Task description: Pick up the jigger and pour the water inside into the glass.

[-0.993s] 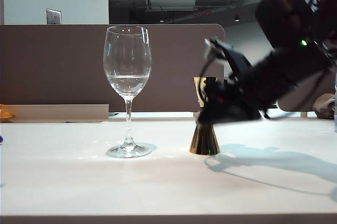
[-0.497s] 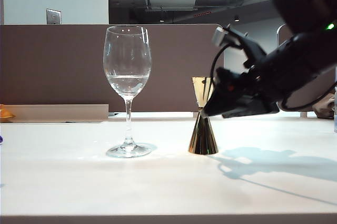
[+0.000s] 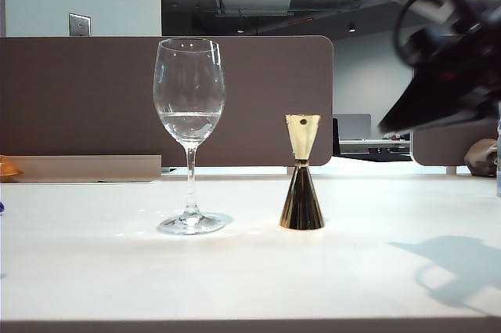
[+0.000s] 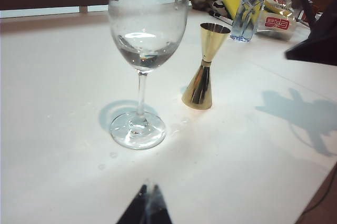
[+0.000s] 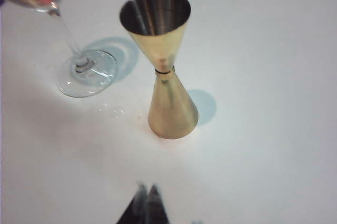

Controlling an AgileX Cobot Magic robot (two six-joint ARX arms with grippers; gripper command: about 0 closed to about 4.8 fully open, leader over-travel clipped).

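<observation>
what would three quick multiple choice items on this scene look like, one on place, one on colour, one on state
1. Where does the jigger stand relative to the glass in the exterior view?
A. to its right, apart from it
B. inside its bowl
C. lying behind it

2. What colour is the jigger?
A. matte black
B. shiny gold
C. red

3. What state is the right hand in?
A. clamped on the jigger
B. shut and holding nothing, up off the table
C. gripping the glass stem

Answers:
1. A, bare table shows between the jigger's base and the glass foot.
2. B, its double cone gleams gold in every view.
3. B, the right wrist view shows its tips together, off to the side of the free-standing jigger.

The left hand is also shut, on the near side of the glass.
</observation>
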